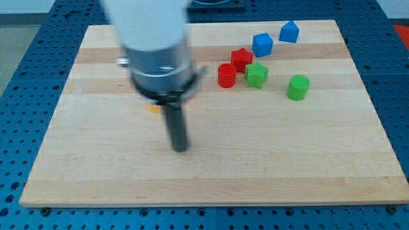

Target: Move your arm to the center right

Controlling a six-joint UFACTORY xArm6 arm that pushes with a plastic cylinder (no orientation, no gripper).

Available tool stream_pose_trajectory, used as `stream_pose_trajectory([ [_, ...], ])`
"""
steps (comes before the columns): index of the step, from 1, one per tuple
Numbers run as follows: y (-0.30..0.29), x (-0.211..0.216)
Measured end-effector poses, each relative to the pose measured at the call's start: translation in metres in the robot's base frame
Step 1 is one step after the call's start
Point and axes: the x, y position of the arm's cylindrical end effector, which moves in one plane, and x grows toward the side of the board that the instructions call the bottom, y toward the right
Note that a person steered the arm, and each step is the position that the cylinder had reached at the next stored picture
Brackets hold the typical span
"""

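My tip (181, 149) rests on the wooden board (211, 172) left of its centre, at the end of the dark rod under the blurred arm. A yellow block (153, 108) peeks out from behind the arm, just up and left of the tip. To the upper right lie a red cylinder (226, 75), a red star block (241, 59), a green star block (256, 75), a green cylinder (298, 87), a blue cube (262, 44) and a blue pointed block (289, 31). The tip touches none of them.
The board lies on a blue perforated table (25, 76). The arm's wide grey and white body (156, 51) hides part of the board's upper left.
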Motion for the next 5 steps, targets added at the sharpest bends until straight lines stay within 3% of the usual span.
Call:
stream_pose_trajectory([
  [2,0.163,-0.005],
  [5,0.313,-0.103],
])
